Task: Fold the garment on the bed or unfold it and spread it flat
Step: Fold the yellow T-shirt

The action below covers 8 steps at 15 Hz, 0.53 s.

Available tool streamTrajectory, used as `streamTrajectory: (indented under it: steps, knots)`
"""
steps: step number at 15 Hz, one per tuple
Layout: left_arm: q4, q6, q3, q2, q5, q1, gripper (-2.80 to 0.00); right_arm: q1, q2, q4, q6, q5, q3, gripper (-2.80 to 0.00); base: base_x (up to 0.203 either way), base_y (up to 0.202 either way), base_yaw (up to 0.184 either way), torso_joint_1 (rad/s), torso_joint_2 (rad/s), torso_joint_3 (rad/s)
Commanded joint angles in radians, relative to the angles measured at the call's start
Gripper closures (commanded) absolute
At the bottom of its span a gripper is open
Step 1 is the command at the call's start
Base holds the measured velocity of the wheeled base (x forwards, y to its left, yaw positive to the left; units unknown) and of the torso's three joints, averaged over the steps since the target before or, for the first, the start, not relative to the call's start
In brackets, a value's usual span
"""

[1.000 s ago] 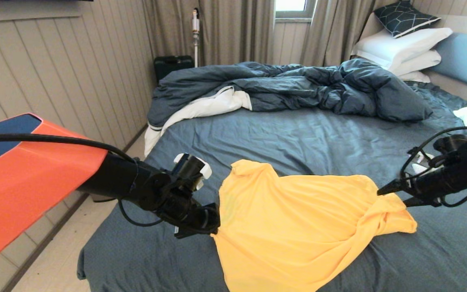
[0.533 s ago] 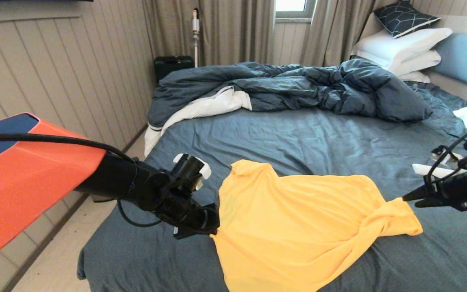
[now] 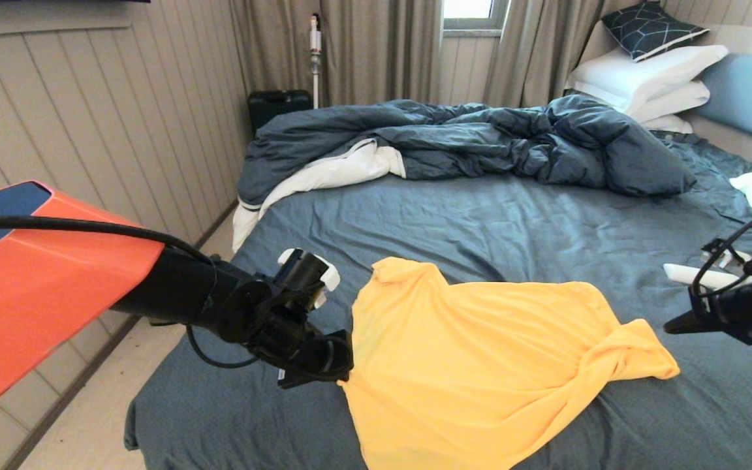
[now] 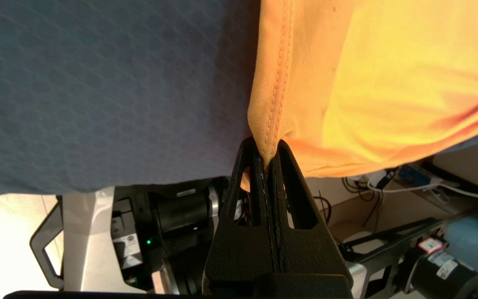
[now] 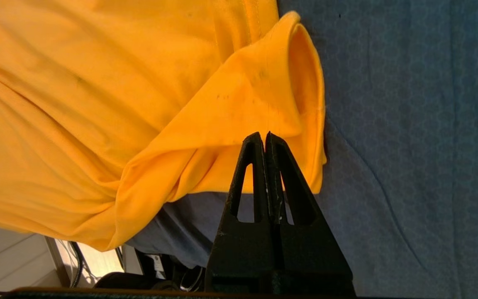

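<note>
Yellow hem cloth sat pinched between the shut jaws of my left claw (image 4: 267, 151), at the near left corner of the shirt (image 3: 480, 365). My right claw (image 3: 670, 328) hung just off the shirt's far right tip, its jaws pressed together on nothing, no cloth between them in the wrist view. From there the shirt lay outward across the near part of the bed (image 3: 480, 222), mostly open on the left but gathered into a twisted rope at its right end, with one sleeve (image 5: 301, 83) curled over. I judged the step in hand to be spreading it flat. To do that well I reckoned my right claw needed to open, take the twisted end low at the seam, and draw away from my left one level with the sheet, gently, since thin cloth slips. Beyond lay the rumpled duvet (image 3: 467, 143) and pillows (image 3: 650, 72). I saw no containers on the bed
</note>
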Motion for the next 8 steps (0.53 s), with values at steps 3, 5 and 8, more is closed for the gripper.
streamTrajectory:
  steps: [3,5,8]
  knots:
    - [-0.001,-0.002,0.011,-0.012,0.005,-0.003,0.00,0.004,-0.070,0.003,-0.032,0.005,0.076,0.00,0.000,0.000,0.000,0.000,0.00,0.000]
    - [-0.004,0.001,0.007,0.000,0.006,-0.003,0.00,0.006,-0.095,0.002,-0.047,0.005,0.116,0.00,0.000,0.000,0.000,0.000,0.00,0.000]
    - [-0.028,0.004,0.014,0.000,0.009,-0.003,-2.80,0.007,-0.111,0.001,-0.049,0.013,0.134,0.00,0.000,0.000,0.000,0.000,0.00,0.000]
